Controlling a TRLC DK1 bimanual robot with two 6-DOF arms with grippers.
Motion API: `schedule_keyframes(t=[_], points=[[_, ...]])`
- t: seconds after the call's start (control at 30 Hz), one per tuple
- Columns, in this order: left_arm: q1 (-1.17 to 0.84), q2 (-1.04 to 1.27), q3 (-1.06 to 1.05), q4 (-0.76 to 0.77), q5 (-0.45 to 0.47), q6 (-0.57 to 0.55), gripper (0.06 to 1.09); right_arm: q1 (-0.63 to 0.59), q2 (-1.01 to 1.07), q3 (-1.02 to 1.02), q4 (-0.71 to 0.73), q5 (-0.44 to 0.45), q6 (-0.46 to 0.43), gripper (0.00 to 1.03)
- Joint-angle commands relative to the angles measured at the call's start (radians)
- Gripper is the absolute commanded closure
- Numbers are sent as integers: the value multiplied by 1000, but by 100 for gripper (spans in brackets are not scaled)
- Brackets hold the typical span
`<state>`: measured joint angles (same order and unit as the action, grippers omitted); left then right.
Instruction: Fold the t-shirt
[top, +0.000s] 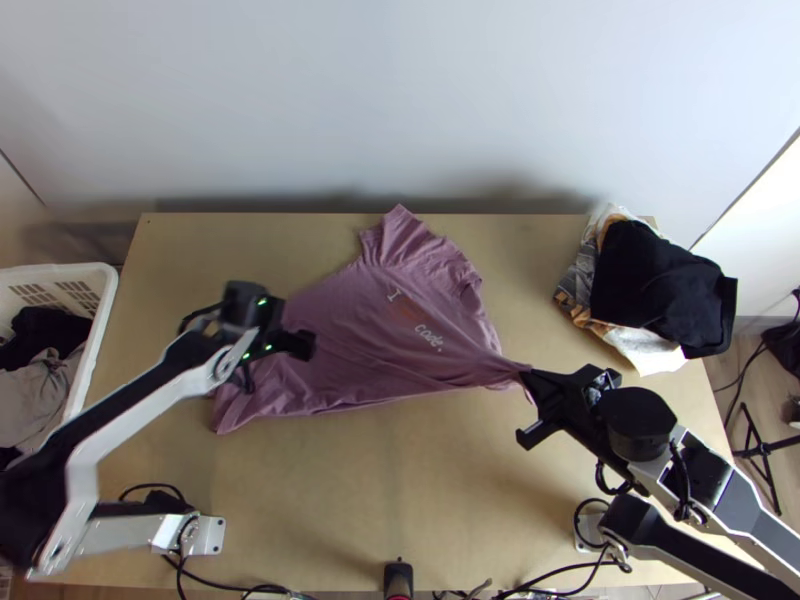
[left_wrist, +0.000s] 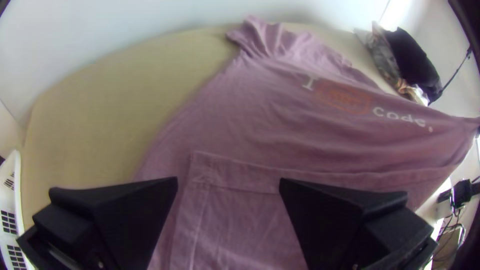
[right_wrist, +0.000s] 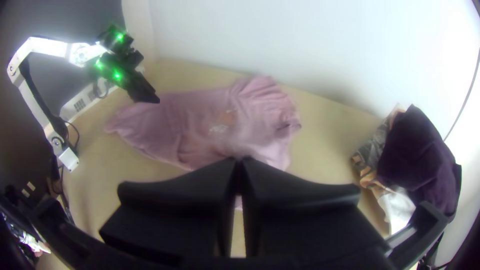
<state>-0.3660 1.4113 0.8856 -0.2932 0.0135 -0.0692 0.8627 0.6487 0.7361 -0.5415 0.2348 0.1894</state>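
T-shirt (top: 355, 335) stretches, seen from above, toward nine o'clock from our right end effector (right_wrist: 241, 161), which pinches its corner, to beneath our open left end effector (left_wrist: 228, 184)

Mauve t-shirt (top: 360, 320) (white-and-orange print (left_wrist: 345, 97))

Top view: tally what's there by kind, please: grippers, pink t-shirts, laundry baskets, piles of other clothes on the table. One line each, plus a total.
Grippers: 2 (left gripper, right gripper)
Pink t-shirt: 1
White laundry basket: 1
Pile of other clothes: 1
Total: 5
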Motion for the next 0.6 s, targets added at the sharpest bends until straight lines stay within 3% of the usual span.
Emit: schedule_keyframes(t=[0.0,0.27,0.57], points=[[-27,239,133,-43,-10,-43,10,-16,-1,26,-3,1,-1,100],[-19,305,148,-31,-90,-30,10,-34,5,62,-14,1,1,100],[-37,311,142,-31,-92,-50,11,-40,9,74,-17,3,-1,100]])
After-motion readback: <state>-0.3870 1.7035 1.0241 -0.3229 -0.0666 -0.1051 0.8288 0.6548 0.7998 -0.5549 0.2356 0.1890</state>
